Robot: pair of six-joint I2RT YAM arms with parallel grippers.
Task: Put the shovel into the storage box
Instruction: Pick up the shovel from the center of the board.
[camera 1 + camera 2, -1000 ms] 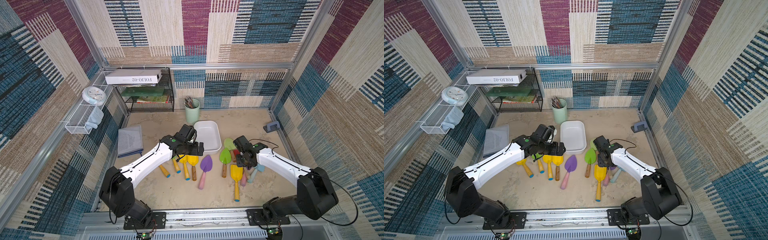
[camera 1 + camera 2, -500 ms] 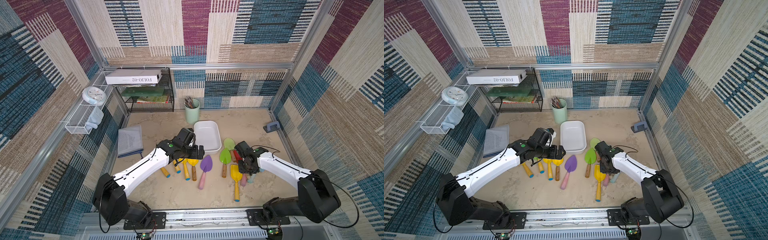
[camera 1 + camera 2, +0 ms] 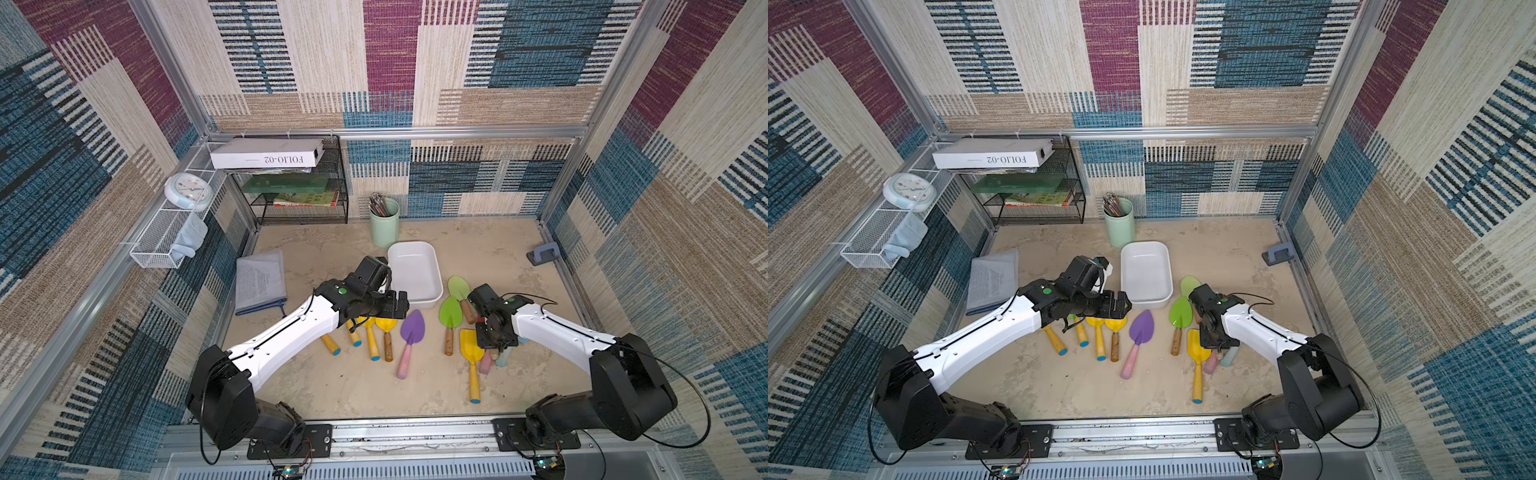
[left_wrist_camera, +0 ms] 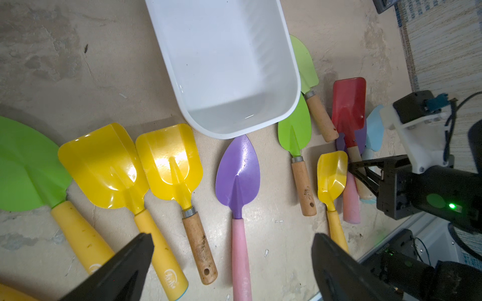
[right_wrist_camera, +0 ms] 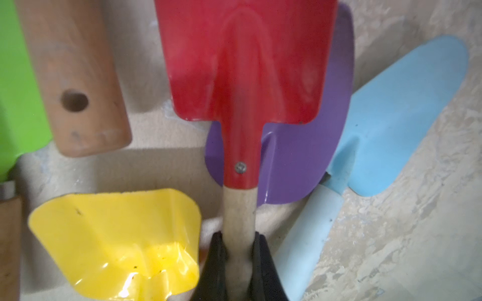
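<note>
The red shovel [image 5: 245, 65] lies among other shovels on the table [image 3: 478, 249], at about 4 o'clock from the storage box [image 3: 413, 270] in both top views. Its blade overlaps a purple blade [image 5: 307, 156]. The right tool [image 5: 240, 247] is pinched narrow on its pale wooden handle. A yellow shovel [image 5: 117, 234] and a light blue shovel [image 5: 391, 117] flank it. The left tool [image 4: 231, 235], spread wide and holding nothing, hovers at the box's 7 o'clock, above a pink-handled purple shovel [image 4: 238, 169].

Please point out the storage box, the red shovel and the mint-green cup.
storage box [image 3: 413, 272], in a top view, bare inner floor.
red shovel [image 5: 241, 104], right wrist view, blade's middle ridge.
mint-green cup [image 3: 384, 230], in a top view, outer wall.
</note>
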